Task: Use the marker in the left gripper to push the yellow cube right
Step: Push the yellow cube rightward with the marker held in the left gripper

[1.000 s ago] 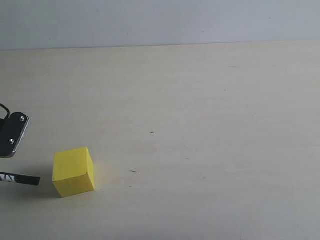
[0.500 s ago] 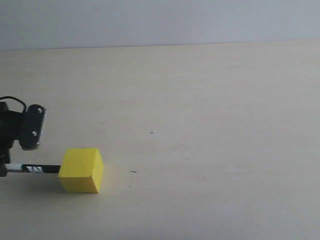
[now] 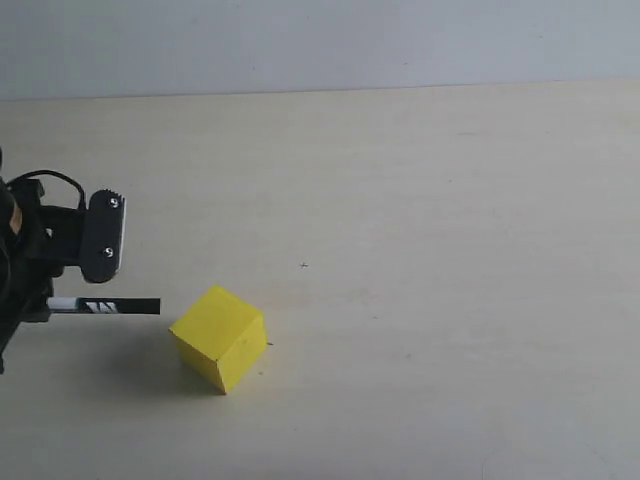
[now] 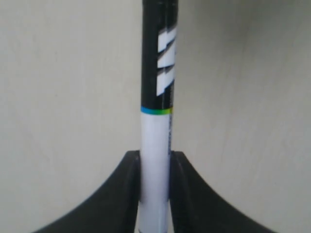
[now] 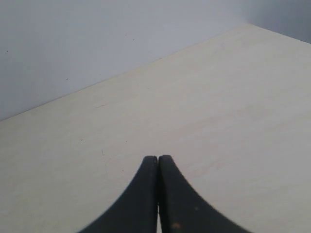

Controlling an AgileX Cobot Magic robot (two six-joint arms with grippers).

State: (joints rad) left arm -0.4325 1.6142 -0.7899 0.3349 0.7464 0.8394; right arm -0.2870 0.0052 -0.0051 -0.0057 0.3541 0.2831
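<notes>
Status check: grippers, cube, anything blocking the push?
Left gripper shut on marker. Right gripper shut, empty. Yellow cube flat on table, corner toward camera, marker tip just short of it. Nothing seen blocking on its right.

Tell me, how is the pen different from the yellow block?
The marker is thin and long; the yellow cube is chunky. The marker is black and white; the cube is all yellow. The left gripper holds the marker; the cube sits loose on the table. Both are near the table's left side.

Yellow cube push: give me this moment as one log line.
left gripper: shut on marker | marker tip: short gap to yellow cube | right gripper: shut, empty
</notes>
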